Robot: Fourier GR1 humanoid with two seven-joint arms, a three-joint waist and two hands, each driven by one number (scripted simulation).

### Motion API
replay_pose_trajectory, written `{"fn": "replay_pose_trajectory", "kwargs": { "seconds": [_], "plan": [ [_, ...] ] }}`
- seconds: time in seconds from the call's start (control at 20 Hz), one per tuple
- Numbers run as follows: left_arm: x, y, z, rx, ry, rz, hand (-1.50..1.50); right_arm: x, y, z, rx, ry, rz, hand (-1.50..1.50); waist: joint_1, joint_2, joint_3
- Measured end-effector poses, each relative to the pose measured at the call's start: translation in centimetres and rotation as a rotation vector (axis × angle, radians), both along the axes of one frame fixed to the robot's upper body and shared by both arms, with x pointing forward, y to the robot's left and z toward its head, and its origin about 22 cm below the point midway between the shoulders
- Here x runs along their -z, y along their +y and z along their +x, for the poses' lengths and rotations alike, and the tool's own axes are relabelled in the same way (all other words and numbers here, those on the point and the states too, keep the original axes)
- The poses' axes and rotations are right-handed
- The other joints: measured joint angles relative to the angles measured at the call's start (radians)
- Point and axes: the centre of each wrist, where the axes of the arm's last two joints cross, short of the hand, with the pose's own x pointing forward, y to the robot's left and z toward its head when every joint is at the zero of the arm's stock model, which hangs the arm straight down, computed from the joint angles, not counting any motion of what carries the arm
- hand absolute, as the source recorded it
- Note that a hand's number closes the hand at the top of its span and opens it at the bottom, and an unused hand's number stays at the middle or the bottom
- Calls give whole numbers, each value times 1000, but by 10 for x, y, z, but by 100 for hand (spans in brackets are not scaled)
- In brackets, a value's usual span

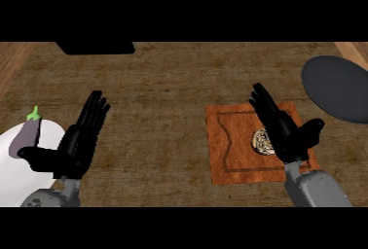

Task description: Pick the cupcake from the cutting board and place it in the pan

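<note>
The fingers (pixel 267 109) of the right hand (pixel 289 138) were straight, holding nothing, above the cutting board (pixel 229 155) near the right edge of the bench (pixel 165 82). The cupcake (pixel 262 141) sat on it, just beside the palm. A good grasp would need the fingers curled round it before lifting toward the pan (pixel 338 85).

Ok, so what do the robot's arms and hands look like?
The left hand and right hand are plain black, each with long slim fingers and a stubbier thumb. The left forearm and right forearm are grey and boxy, narrowing at the wrist. No cables or sleeves show.
</note>
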Motion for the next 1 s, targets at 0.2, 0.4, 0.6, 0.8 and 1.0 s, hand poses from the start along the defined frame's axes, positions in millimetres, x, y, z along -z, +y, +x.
{"fn": "replay_pose_trajectory", "kwargs": {
  "seconds": [0.2,0.4,0.6,0.8,1.0],
  "plan": [
    [5,-2,2,56,40,-4,0,-28,5,14,-197,-155,-152,150,26,15,-1],
    [15,-11,-2,122,126,-13,0,-77,7,30,-393,-430,-483,-150,51,9,-9],
    [19,-19,-2,174,192,-42,0,-79,-1,38,-449,-679,-630,-150,48,22,-2],
    [22,-17,-3,188,227,-54,0,-69,-18,44,-533,-830,-683,-150,41,23,0],
    [20,-17,-2,190,245,-66,0,-70,-21,41,-681,-797,-961,-150,32,17,-2]
  ]
}}
